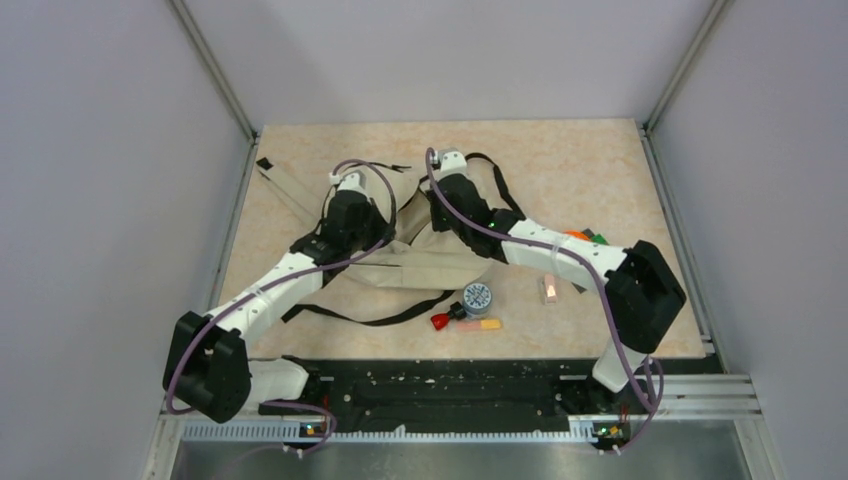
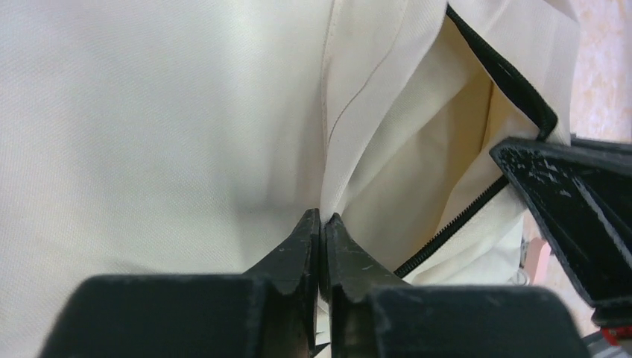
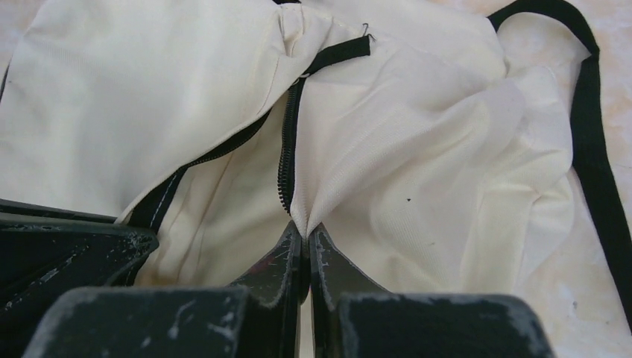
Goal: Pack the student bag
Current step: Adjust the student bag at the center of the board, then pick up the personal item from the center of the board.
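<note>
Opening the student bag (image 1: pixel 420 262), slumped at the middle of the bench (image 1: pixel 600 180).
Pinched beside the zipper (image 3: pixel 285 160) by left gripper (image 2: pixel 320 224) and right gripper (image 3: pixel 304 235), both closed on its cloth; spread evenly, lift slightly.

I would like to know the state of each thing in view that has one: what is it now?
student bag: lying crumpled on the table, zipper open.
left gripper: jaws shut, pinching the bag's fabric beside the opening.
right gripper: jaws shut, pinching fabric at the zipper's edge.
round blue object: on the table, outside the bag.
</note>
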`<action>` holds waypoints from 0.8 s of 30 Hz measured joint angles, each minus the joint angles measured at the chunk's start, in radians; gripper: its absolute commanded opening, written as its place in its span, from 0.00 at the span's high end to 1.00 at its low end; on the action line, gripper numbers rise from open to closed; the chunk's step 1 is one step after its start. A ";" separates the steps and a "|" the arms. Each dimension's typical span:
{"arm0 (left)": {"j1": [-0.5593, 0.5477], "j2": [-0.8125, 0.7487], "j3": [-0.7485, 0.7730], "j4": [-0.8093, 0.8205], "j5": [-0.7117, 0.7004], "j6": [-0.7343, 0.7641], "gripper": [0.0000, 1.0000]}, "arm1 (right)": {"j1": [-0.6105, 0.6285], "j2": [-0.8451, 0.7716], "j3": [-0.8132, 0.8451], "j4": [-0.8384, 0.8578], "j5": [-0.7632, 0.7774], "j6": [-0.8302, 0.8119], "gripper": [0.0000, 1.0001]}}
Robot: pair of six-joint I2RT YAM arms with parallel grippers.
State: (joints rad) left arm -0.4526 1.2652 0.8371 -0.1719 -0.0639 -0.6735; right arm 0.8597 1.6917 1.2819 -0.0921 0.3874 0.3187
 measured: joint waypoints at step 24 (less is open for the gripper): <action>-0.409 -0.342 -0.293 0.075 0.132 0.366 0.36 | -0.109 -0.008 -0.032 0.069 -0.250 0.094 1.00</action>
State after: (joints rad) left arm -0.8612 0.9234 0.5438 -0.0971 0.0677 -0.3073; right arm 0.7502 1.6833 1.2503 -0.0231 0.1375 0.4129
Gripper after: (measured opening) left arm 0.643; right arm 0.014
